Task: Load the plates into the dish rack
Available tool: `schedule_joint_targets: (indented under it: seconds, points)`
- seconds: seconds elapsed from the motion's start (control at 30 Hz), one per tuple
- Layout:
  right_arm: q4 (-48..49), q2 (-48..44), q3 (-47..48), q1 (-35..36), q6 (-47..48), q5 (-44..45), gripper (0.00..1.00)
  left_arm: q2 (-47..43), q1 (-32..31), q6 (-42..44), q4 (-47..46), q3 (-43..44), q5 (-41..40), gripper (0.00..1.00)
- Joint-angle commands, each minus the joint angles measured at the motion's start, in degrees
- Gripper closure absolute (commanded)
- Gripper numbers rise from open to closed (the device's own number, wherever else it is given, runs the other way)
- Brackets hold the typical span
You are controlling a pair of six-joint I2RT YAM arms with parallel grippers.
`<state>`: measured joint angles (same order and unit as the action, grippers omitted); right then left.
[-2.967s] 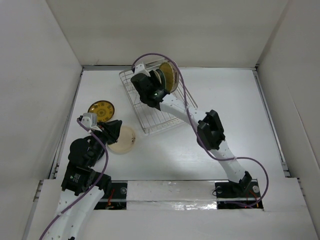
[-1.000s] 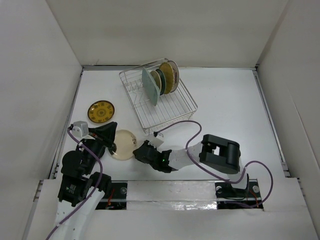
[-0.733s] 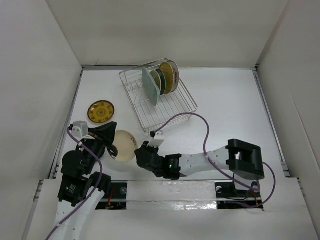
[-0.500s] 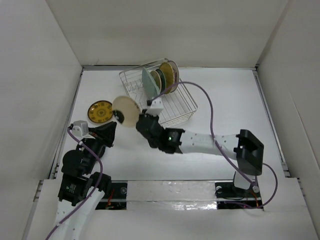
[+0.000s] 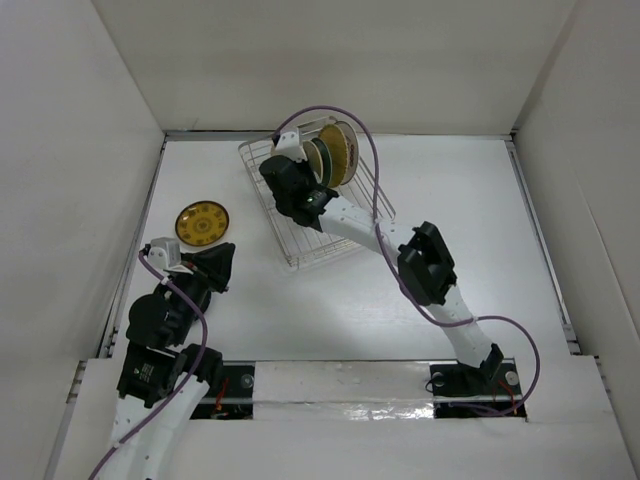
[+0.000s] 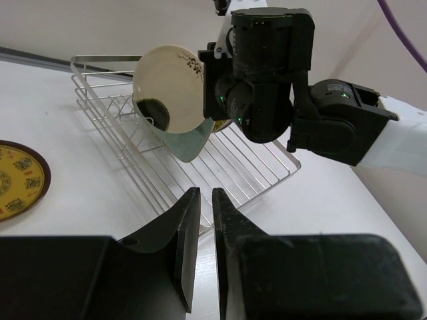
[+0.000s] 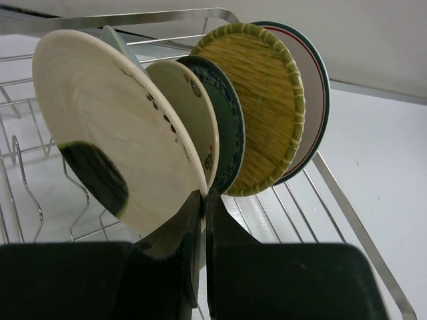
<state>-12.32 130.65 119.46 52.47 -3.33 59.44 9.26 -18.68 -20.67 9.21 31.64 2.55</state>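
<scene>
While my right gripper [image 7: 202, 199] is clamped on the lower rim of the cream plate [image 7: 113, 120], I see that plate tilted on edge over the dish rack [image 5: 300, 250], just in front of the row standing in its tines: a pale green rectangular plate [image 7: 115, 39], a smaller cream plate [image 7: 187, 107], a dark teal plate [image 7: 230, 143], a woven yellow plate [image 7: 260, 100] and a white plate [image 7: 310, 87]. My left gripper [image 6: 203, 200] hovers high over the table [image 5: 450, 250], its fingers drawn nearly together with only a slit between them, and the brown-and-yellow patterned plate [image 5: 203, 222] lies flat off to its left.
</scene>
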Motion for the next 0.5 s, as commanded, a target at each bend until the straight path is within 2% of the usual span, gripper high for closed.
schedule_joint_targets:
  seconds: [0.0, 0.13, 0.2, 0.37, 0.47]
  points:
    - [-1.1, 0.4, 6.8, 0.4, 7.7, 3.1, 1.0, 0.9, -0.3, -0.4, -1.6, 0.8, 0.0, 0.89]
    - [-1.4, 4.6, 9.9, 0.4, 10.1, 3.5, 1.0, 0.9, -0.3, -0.4, -1.6, 0.9, -0.3, 0.89]
    - [-1.0, 6.2, 12.2, 0.4, 12.6, 6.6, 1.0, 0.9, -0.3, -0.4, -1.4, 0.9, -0.6, 0.89]
    - [11.2, 5.9, 11.3, 1.1, 21.2, 10.9, 1.0, 1.3, -0.3, -0.4, -1.3, 1.0, -0.7, 0.89]
    - [15.0, 7.5, 14.5, 1.1, 27.0, 12.4, 1.0, 1.2, -0.3, -0.5, -1.1, 1.0, -0.9, 0.89]
